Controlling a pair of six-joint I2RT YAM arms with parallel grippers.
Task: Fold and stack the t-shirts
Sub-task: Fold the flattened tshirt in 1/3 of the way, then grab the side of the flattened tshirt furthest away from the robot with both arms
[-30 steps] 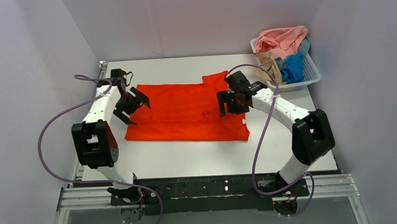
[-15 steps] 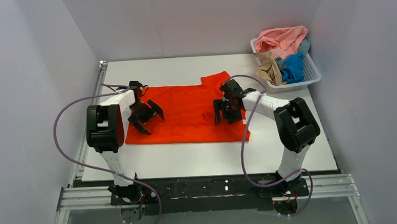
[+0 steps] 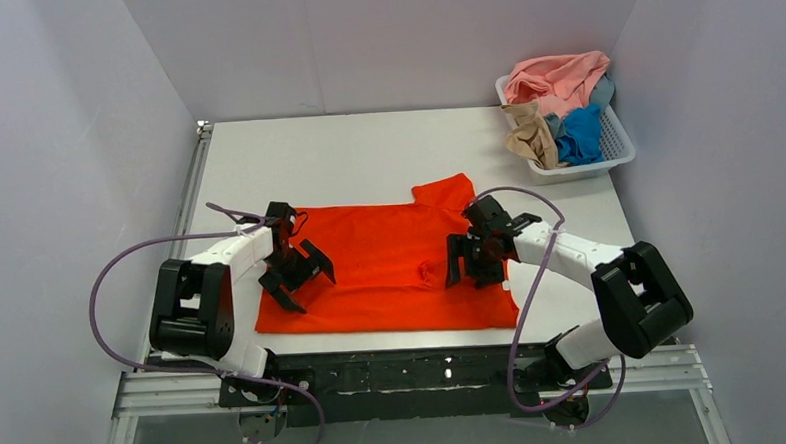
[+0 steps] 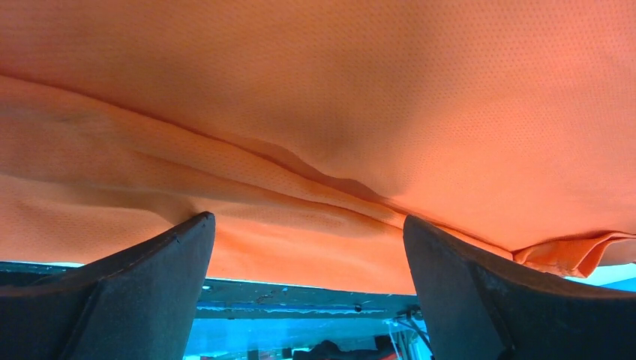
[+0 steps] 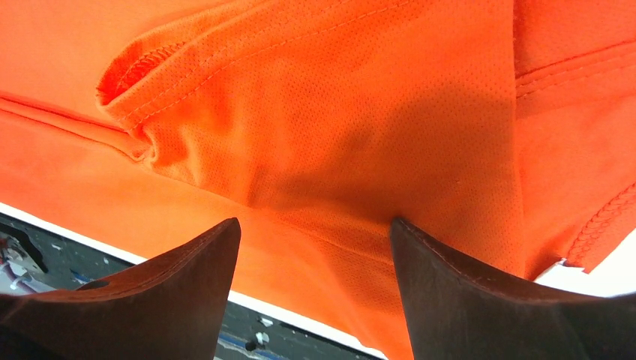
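Note:
The orange-red t-shirt lies flat and folded lengthwise near the table's front edge, one sleeve sticking out toward the back. My left gripper stands open over the shirt's left part, fingertips down on the cloth. My right gripper is open over the right part, beside a small pucker in the fabric. Nothing is pinched between either pair of fingers. The pink t-shirt, the tan one and the blue one are heaped in the basket.
The white slatted basket stands at the table's back right corner. The shirt's near hem reaches almost to the table's front edge, with the dark frame rail just beyond it. Grey walls close in left, right and back.
Both open grippers have moved toward the near edge, and the orange-red shirt has slid with them from mid-table to the front edge.

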